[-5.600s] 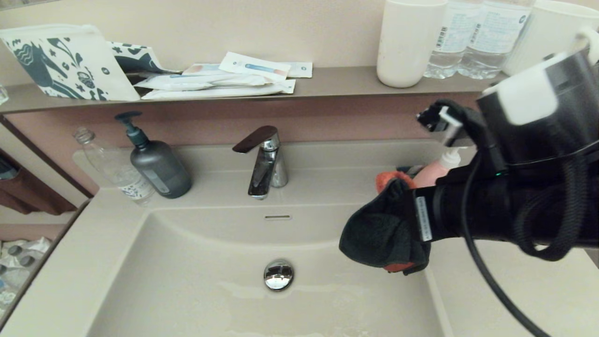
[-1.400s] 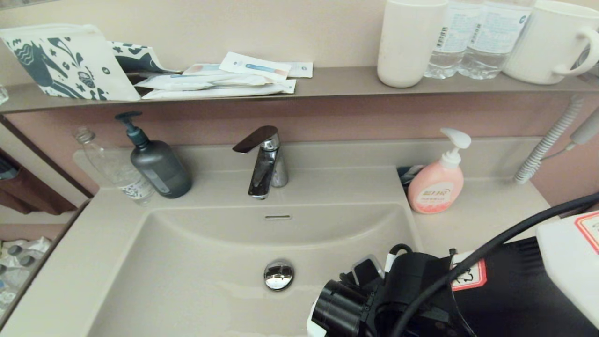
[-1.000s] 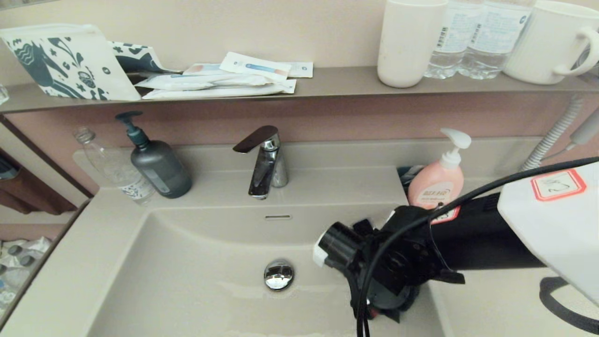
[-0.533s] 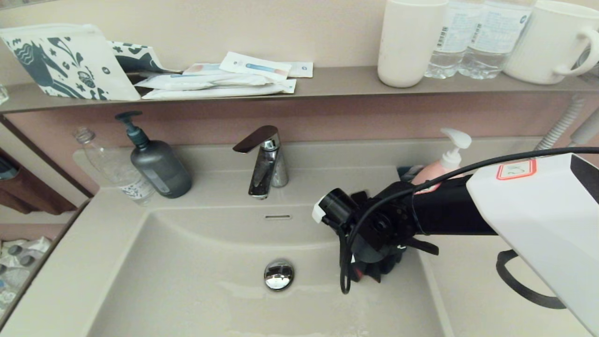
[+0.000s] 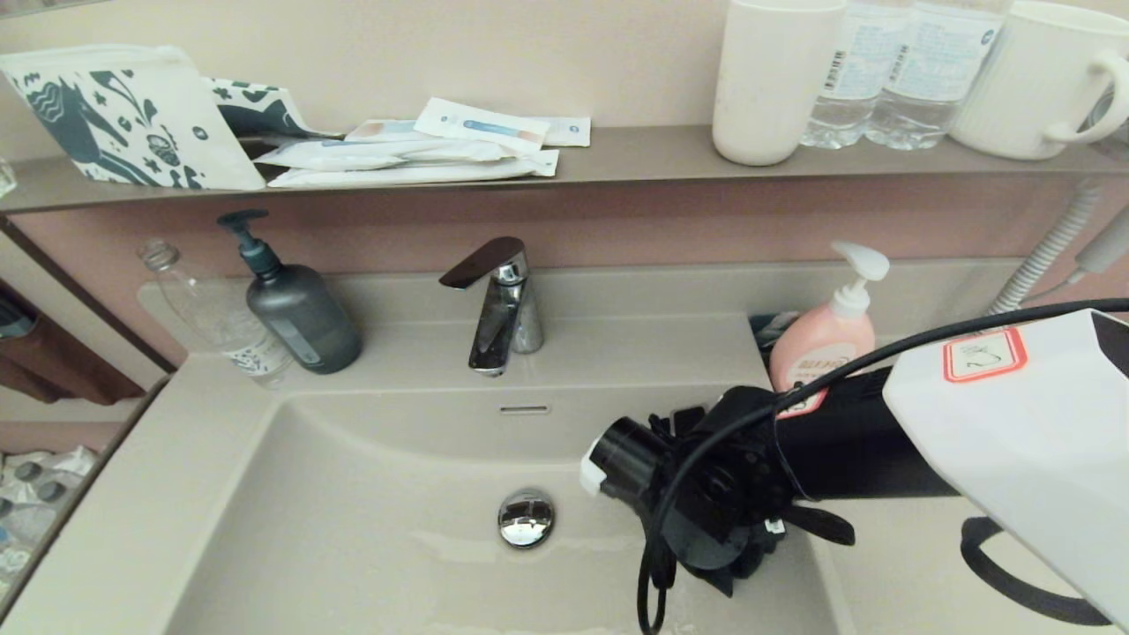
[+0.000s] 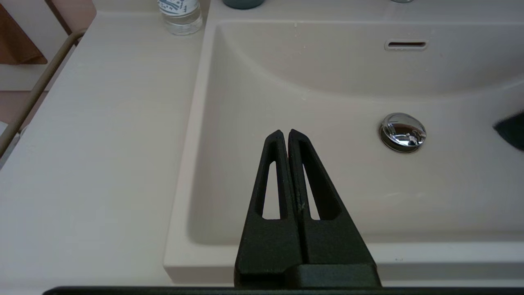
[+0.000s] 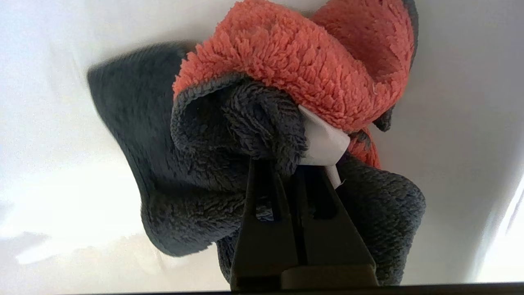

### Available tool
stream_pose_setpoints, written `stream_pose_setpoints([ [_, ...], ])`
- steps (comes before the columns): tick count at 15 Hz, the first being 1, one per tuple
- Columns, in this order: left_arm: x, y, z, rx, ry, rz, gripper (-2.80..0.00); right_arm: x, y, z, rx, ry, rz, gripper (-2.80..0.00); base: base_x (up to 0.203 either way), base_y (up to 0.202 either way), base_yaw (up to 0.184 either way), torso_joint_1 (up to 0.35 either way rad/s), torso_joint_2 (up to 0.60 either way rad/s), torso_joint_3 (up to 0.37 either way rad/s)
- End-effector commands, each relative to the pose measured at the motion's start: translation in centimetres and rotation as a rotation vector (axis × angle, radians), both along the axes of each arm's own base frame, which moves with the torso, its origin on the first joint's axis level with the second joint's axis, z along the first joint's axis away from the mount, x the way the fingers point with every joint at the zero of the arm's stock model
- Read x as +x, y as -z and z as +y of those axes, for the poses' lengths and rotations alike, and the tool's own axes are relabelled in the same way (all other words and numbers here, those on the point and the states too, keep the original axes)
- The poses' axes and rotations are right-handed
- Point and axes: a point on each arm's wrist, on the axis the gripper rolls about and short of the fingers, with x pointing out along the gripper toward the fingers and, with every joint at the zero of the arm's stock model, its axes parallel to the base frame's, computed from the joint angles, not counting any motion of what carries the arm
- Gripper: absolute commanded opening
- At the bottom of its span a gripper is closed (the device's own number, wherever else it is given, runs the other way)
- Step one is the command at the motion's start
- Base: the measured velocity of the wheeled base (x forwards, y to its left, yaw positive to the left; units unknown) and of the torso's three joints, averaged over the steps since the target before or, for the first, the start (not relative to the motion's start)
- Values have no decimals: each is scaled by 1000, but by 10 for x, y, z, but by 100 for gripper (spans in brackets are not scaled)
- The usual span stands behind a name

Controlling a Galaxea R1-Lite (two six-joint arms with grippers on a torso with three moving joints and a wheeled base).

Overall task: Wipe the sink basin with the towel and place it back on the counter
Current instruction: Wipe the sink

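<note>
My right gripper [image 7: 286,166] is shut on the towel [image 7: 229,135], a charcoal cloth with an orange-red side, bunched against the pale surface of the sink basin [image 5: 353,529]. In the head view the right wrist [image 5: 706,503] hangs low over the basin's right part, right of the chrome drain plug [image 5: 525,518], and hides the towel and the fingers. The overflow slot [image 5: 523,409] shows on the back wall. My left gripper [image 6: 285,132] is shut and empty above the basin's front left; a dark corner of the towel [image 6: 509,131] shows at that view's edge. The counter [image 5: 908,397] lies right of the basin.
A chrome faucet [image 5: 498,304] stands behind the basin. A grey pump bottle [image 5: 300,313] and a clear bottle [image 5: 216,317] stand at back left, a pink soap bottle [image 5: 825,344] at back right. The wall shelf [image 5: 617,154] holds cups, bottles and packets.
The right arm, holding the towel, went from the basin's front right toward the back over the last second, and has now come forward again. The left gripper shows only now.
</note>
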Motion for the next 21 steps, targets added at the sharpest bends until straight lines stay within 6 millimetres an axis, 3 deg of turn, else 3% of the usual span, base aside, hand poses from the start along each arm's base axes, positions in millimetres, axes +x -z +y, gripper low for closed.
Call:
stream_pose_setpoints([
  [1,0,0,0,0,-1,1,-280,-24,-1,3,-12,-37,11,-280,0,0,0,0,0,0],
  [5,0,0,0,0,-1,1,-280,-71,11,8,-49,-100,43,-280,0,0,0,0,0,0],
  [7,0,0,0,0,-1,1,-280,-70,10,7,-47,-93,41,-280,0,0,0,0,0,0],
  [9,0,0,0,0,-1,1,-280,-56,8,3,-39,-61,30,-280,0,0,0,0,0,0],
  [13,0,0,0,0,-1,1,-280,1,-3,-4,8,15,-17,-280,0,0,0,0,0,0],
  [16,0,0,0,0,-1,1,-280,37,-17,3,68,31,-86,-280,0,0,0,0,0,0],
  [19,0,0,0,0,-1,1,-280,56,-16,9,71,20,-107,-280,0,0,0,0,0,0],
  [21,0,0,0,0,-1,1,-280,49,-3,6,30,16,-68,-280,0,0,0,0,0,0],
])
